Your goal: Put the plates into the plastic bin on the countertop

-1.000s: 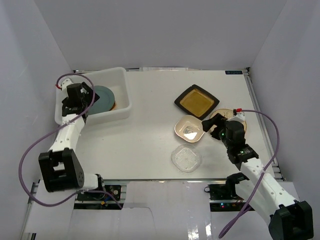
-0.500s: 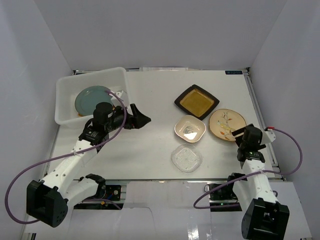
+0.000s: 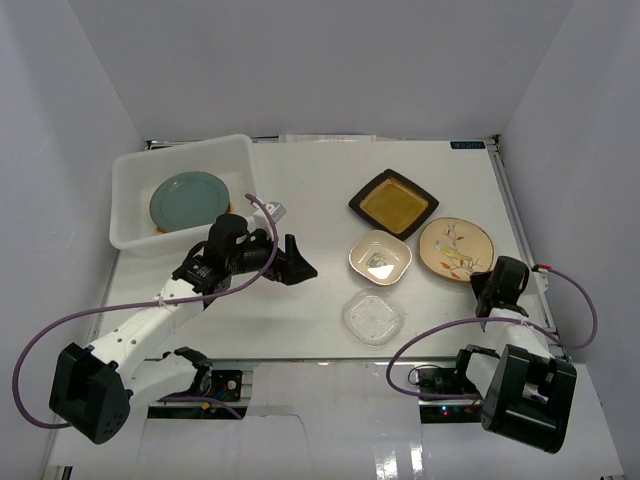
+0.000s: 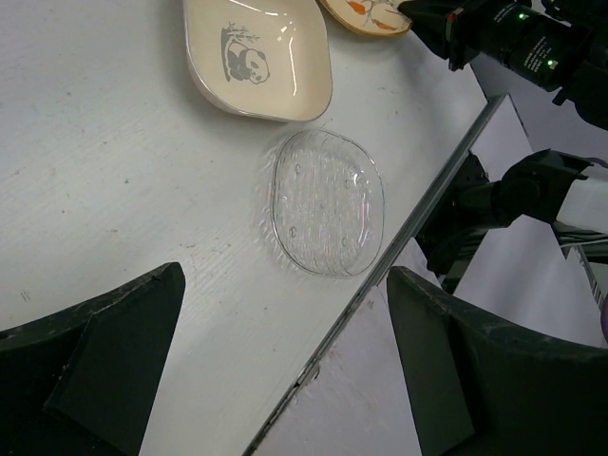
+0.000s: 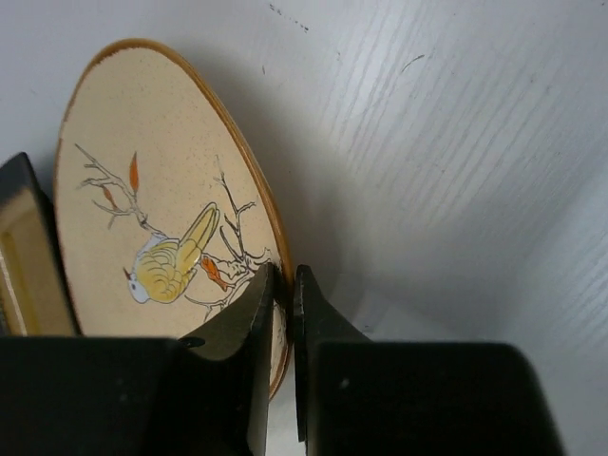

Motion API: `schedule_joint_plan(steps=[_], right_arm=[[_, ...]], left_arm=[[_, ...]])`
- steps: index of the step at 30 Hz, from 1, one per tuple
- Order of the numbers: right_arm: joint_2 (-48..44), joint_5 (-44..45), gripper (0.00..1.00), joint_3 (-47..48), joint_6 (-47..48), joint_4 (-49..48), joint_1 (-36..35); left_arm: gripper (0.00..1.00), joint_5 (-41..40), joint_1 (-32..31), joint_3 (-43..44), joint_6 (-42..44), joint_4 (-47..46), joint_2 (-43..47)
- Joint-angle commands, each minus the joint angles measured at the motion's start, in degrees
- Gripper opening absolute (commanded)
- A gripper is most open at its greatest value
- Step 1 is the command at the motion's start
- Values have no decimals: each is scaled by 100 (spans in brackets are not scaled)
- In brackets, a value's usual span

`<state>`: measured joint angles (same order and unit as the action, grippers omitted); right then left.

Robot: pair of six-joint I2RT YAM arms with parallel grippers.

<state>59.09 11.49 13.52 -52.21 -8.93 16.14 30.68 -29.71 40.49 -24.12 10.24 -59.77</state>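
Observation:
The grey-blue plate (image 3: 188,200) lies inside the white plastic bin (image 3: 185,147) at the back left of the countertop (image 3: 300,190). My left gripper (image 3: 298,262) is open and empty in mid-table, facing the clear glass plate (image 4: 328,204). That glass plate (image 3: 373,316) sits near the front edge. My right gripper (image 5: 283,280) is shut on the near rim of the cream bird-and-branch plate (image 5: 152,218), one finger over the rim and one under. That cream plate (image 3: 452,247) lies at the right, with the right gripper (image 3: 484,281) at its near right edge.
A black square plate with an amber centre (image 3: 393,203) lies behind the cream squarish panda bowl (image 3: 380,257), also seen as the panda bowl (image 4: 256,52). The metal rail of the front edge (image 4: 418,228) runs just past the glass plate. White walls enclose the table.
The left arm has swung from the bin out to mid-table, still open. The right arm has drawn back to the near right and its jaws have closed on the cream plate's rim.

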Motion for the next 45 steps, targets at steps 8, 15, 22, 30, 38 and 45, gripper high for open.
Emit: schedule_joint_plan(steps=[8, 15, 22, 30, 38, 45], right_arm=[[-2118, 136, 8, 482, 763, 847, 407], [-2358, -1675, 8, 1380, 765, 612, 259], [-2411, -2474, 8, 1812, 721, 322, -208], [-1761, -3759, 8, 1637, 26, -838, -989], [-1181, -4436, 8, 1478, -361, -1700, -1438], [-908, -4611, 8, 1276, -334, -1920, -1605]], left_arm=[[98, 579, -105, 678, -154, 13, -588], [98, 974, -105, 1267, -716, -320, -1035], [98, 1195, -105, 1566, -1543, -953, -1853], [98, 1292, -114, 2085, -2158, -1937, -2943], [73, 1099, -175, 2385, -2378, -2237, -3717], [10, 730, -175, 2393, -2238, -2027, -3639]])
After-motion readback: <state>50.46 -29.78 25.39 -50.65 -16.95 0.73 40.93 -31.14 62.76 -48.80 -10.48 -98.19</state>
